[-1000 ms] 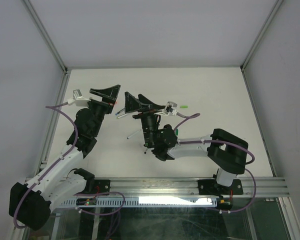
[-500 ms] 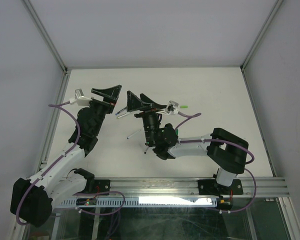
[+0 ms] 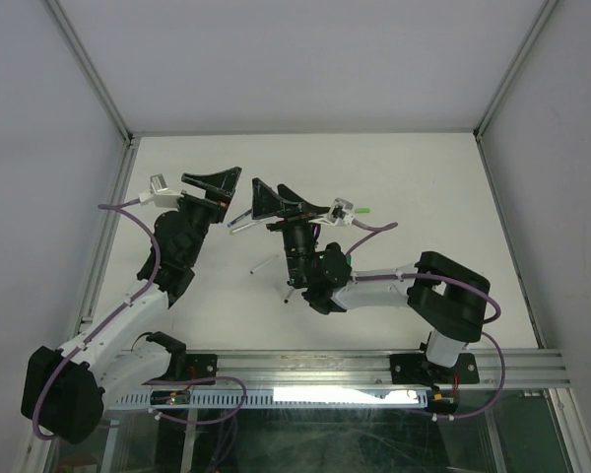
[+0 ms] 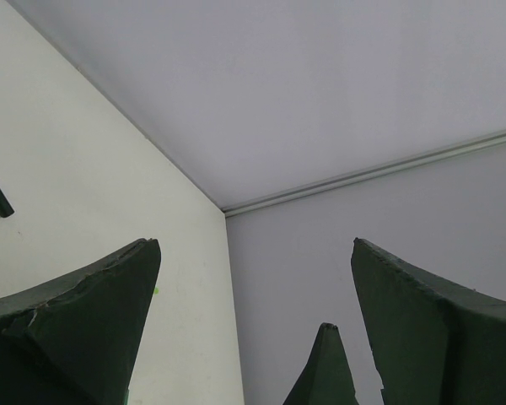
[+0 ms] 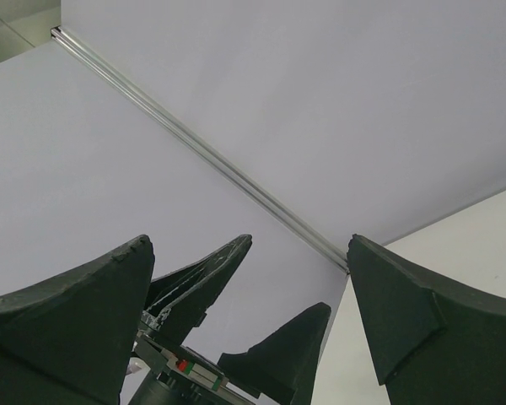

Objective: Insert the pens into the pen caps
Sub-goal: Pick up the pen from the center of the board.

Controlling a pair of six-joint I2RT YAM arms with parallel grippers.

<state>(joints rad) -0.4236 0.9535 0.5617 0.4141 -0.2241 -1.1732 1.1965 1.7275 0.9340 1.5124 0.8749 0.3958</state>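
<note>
Nearest, at the frame's centre, we see a white pen [image 3: 266,262] lying on the pale surface [image 3: 424,177] just left of the right arm [image 3: 374,281]. Beyond it, the left tool [image 3: 215,192] and right tool [image 3: 281,200] hang spread wide, grasping nothing. A light green pen cap [image 3: 361,211] lies to their right.
</note>
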